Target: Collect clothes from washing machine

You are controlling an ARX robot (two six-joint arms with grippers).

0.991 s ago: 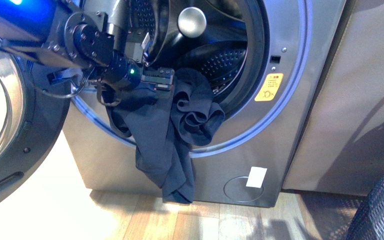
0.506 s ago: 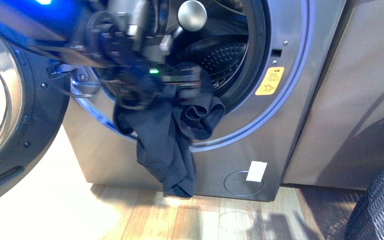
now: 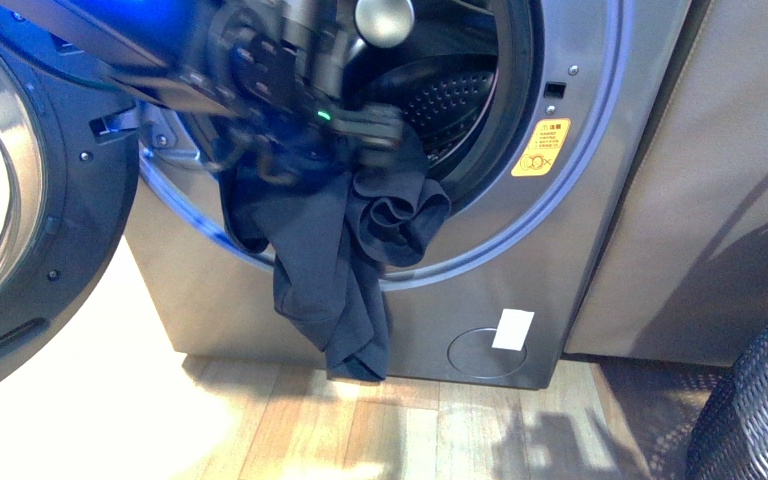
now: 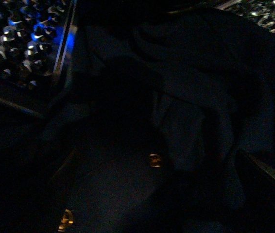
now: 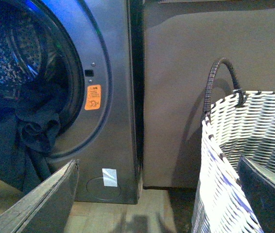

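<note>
The grey washing machine [image 3: 580, 200] stands with its door [image 3: 20, 200] swung open to the left. The dark navy clothes [image 3: 330, 260] hang limp from the drum opening over the rim, reaching almost to the floor. My left gripper [image 3: 375, 125] is open at the mouth of the drum, right above the bunched top of the clothes. The left wrist view is dark. In the right wrist view the washing machine [image 5: 118, 121] and the clothes [image 5: 30, 131] show at the left. My right gripper [image 5: 159, 204] is open and empty, well away from the machine.
A grey-and-white woven basket [image 5: 244, 145] with a dark handle stands to the right of the machine and shows in the front view's corner [image 3: 760, 420]. A grey cabinet side [image 3: 720, 180] adjoins the machine. The floor [image 3: 260, 430] is wooden.
My left arm has moved right and further into the drum opening, over the top of the clothes. The clothes hang much as before.
</note>
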